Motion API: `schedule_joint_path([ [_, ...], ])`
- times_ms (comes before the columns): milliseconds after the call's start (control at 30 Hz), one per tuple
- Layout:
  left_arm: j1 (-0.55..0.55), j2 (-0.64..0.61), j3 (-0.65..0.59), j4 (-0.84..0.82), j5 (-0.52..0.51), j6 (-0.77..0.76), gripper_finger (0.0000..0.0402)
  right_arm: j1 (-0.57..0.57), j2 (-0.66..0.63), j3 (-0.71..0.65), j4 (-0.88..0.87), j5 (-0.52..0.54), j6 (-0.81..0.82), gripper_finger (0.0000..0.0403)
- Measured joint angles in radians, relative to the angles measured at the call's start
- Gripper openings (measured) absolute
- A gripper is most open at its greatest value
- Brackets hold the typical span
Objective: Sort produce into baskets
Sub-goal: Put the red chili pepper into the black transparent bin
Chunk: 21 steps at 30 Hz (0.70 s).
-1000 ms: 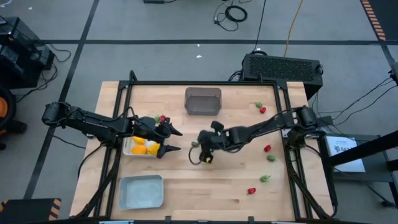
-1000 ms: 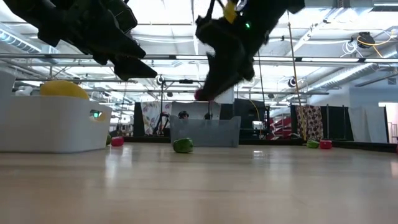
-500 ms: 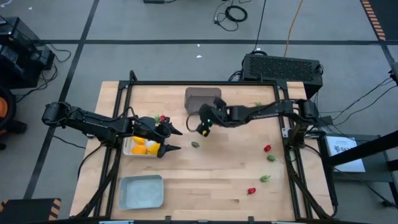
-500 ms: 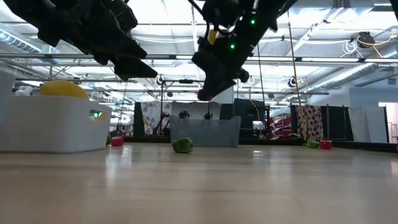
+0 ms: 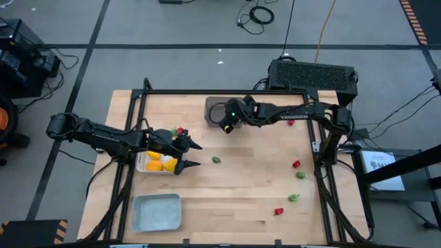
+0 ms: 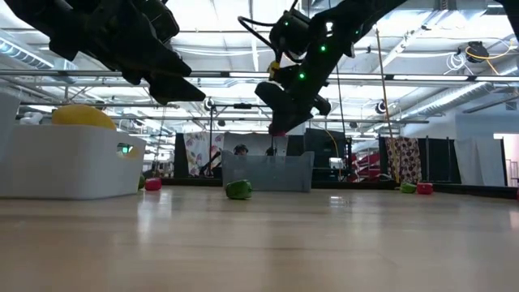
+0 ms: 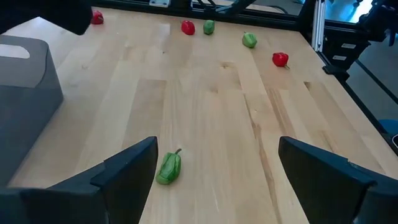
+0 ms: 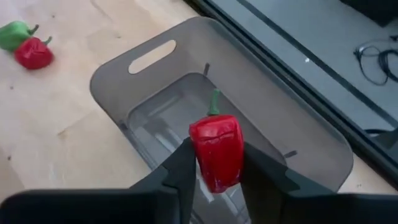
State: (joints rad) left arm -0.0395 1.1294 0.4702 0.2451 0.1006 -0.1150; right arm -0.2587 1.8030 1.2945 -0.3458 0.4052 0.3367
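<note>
My right gripper is shut on a red toy pepper over the dark grey translucent bin, which stands on the table at the far middle. My left gripper is open and empty, above the right end of the white tray, which holds yellow-orange pieces. A green pepper lies on the table ahead of the left gripper's fingers. The light grey-blue tray stands near the front left. My right gripper pinches the red pepper's two sides between its two fingers. It comes slanting down from the table's right. The pepper's green stem sticks out past the fingertips. The pepper is lifted clear, above the bin's inside.
Loose red and green peppers lie on the table's right part, two more at the far right, and a red and a green one by the white tray's far side. A black box stands beyond the far edge.
My right gripper has gone from the table's middle toward the far edge with the red pepper, which stays clear of the table, and now hangs over the dark grey bin. The green pepper has stayed on the table.
</note>
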Motion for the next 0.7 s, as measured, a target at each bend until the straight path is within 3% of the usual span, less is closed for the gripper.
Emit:
schedule_joint_path([
  [200, 0.000, 0.000, 0.000, 0.000, 0.000, 0.000, 0.0341, -0.032, 0.000, 0.000, -0.002, -0.117, 0.054, 0.0164],
  [433, 0.000, 0.000, 0.000, 0.000, 0.000, 0.000, 0.0341, -0.036, -0.012, 0.041, -0.095, -0.137, 0.071, 0.0203],
  [700, 0.000, 0.000, 0.000, 0.000, 0.000, 0.000, 0.0341, -0.019, -0.019, 0.277, -0.612, -0.345, 0.124, 0.0207],
])
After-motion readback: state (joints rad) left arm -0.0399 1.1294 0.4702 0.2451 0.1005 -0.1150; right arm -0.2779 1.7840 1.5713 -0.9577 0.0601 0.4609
